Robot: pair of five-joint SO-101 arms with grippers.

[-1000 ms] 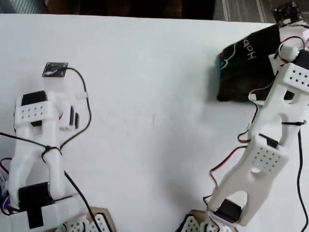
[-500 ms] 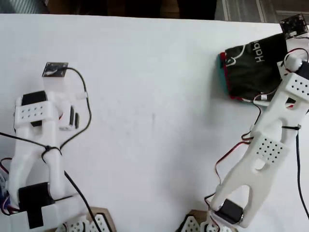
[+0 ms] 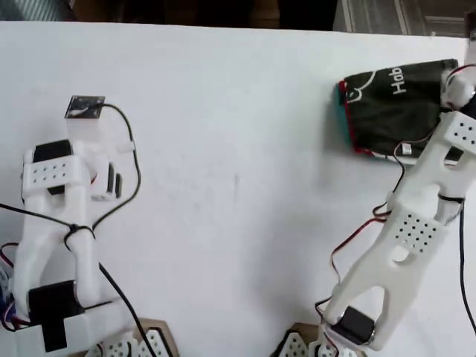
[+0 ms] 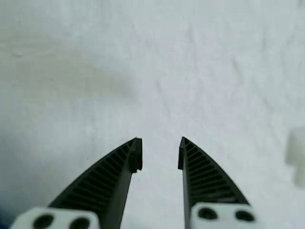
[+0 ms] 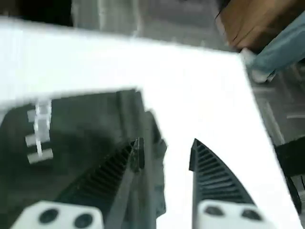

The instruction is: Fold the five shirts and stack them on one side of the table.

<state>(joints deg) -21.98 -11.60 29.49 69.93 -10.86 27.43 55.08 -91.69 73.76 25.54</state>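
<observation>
At the left, the left gripper hung low over bare table, its fingers parted by a narrow gap and holding nothing. It sat well apart from the clothes, so I saw little risk from that side.

In the far right corner lay the stack of folded shirts, a black shirt on top with teal and red edges peeping out beneath on its left. The right gripper hovered at the stack's right-hand edge, fingers open and empty, one above the black cloth and the other above the white table beside it.

That was where I reckoned trouble lay. If those fingers dropped or closed there, they could catch the top fold and drag it open, or shove the pile askew. The stack sat near the table's right edge, so an outward push might tip it off. The right arm's loose wires trailed just beside the pile's near edge — a swing could snag the cloth.
</observation>
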